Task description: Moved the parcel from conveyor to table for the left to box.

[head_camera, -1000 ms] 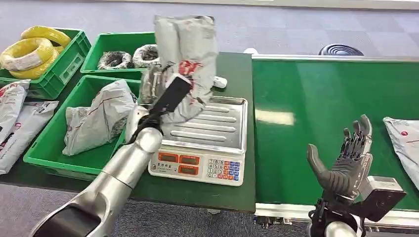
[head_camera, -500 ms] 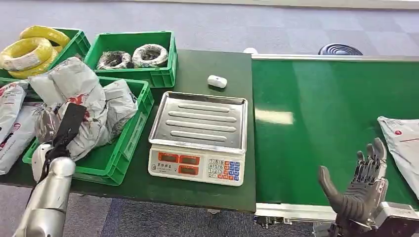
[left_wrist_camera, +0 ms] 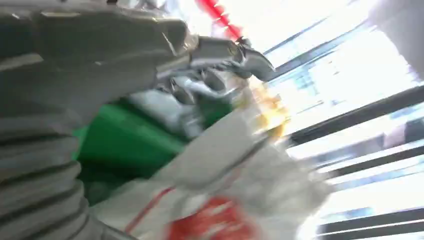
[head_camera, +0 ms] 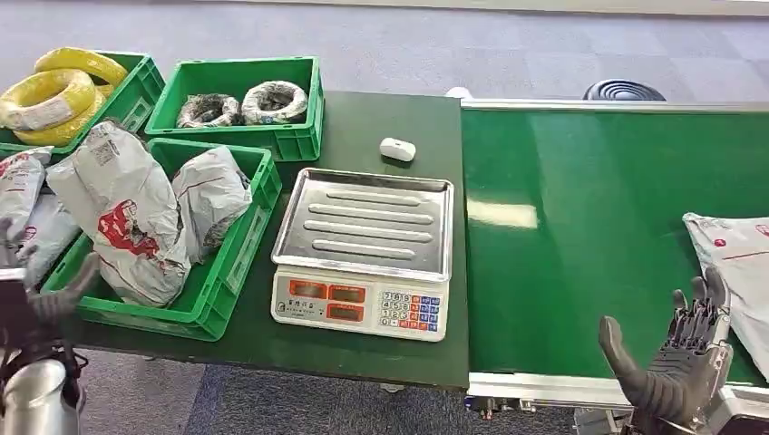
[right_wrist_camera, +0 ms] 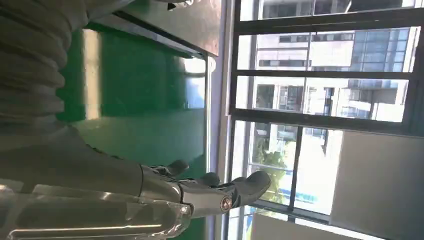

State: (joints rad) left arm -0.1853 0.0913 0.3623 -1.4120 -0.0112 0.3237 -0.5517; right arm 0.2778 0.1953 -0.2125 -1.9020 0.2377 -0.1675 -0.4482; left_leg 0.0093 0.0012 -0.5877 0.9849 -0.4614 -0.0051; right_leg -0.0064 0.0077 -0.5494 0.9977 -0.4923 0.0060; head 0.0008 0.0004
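Observation:
A grey parcel (head_camera: 127, 213) with a red mark lies tilted in the near green crate (head_camera: 243, 263), leaning on a second grey parcel (head_camera: 210, 195). My left hand (head_camera: 41, 304) hovers open at the crate's near left corner, apart from the parcel. In the blurred left wrist view, the left hand's fingers (left_wrist_camera: 225, 55) are spread with the grey parcel (left_wrist_camera: 215, 210) beyond them. Another grey parcel (head_camera: 739, 263) lies on the green conveyor belt (head_camera: 580, 227) at the right edge. My right hand (head_camera: 676, 362) stands open at the belt's front edge, just left of that parcel; its fingers (right_wrist_camera: 220, 195) stretch out over the belt.
A scale (head_camera: 363, 245) with a steel tray sits mid-table, a small white device (head_camera: 397, 149) behind it. A back crate (head_camera: 236, 104) holds wire coils, another crate (head_camera: 63, 91) holds yellow coils. More parcels (head_camera: 23, 213) lie at far left.
My left arm swung the parcel from above the scale into the near crate, let it go and drew back lower left. My right hand sank lower; the belt parcel moved left.

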